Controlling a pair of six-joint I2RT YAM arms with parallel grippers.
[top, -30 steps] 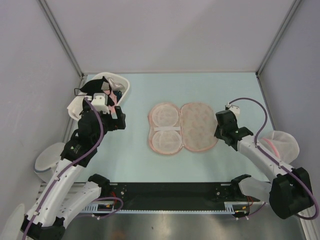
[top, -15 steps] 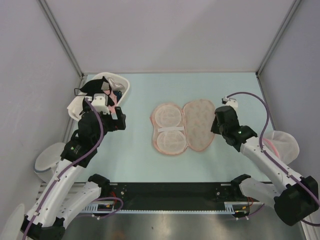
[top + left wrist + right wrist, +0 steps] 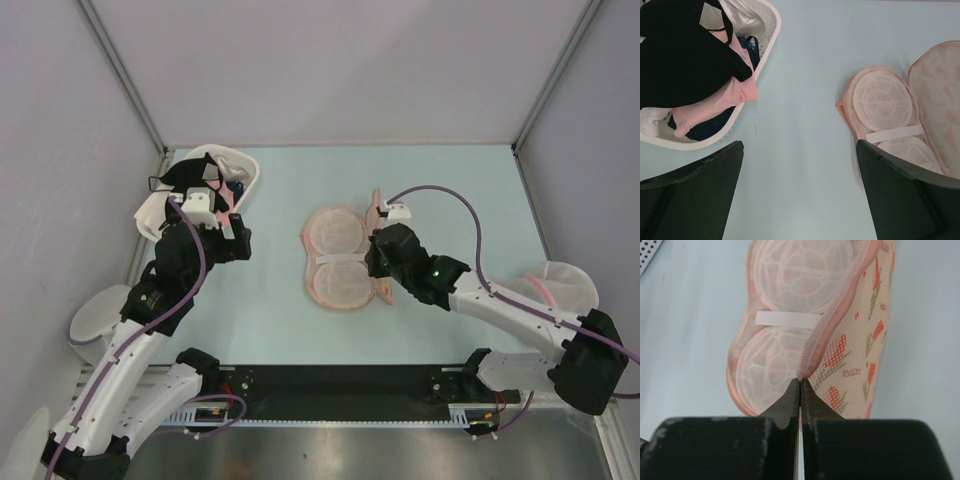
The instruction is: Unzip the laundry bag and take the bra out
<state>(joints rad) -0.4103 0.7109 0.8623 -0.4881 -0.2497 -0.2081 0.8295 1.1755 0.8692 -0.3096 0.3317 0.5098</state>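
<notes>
Looking nearly done: laundry bag lies unzipped mid-table with no bra inside, right gripper pinched shut on its raised floral flap, black bra draped over the white basket, left gripper wide open, empty.

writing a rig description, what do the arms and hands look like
Both the left arm and right arm have white link shells with black joint housings. A thin purple cable runs along each to a small white camera block at the wrist. The left hand and right hand have matte black, wedge-shaped fingers. A small green light glows on the right arm.
</notes>
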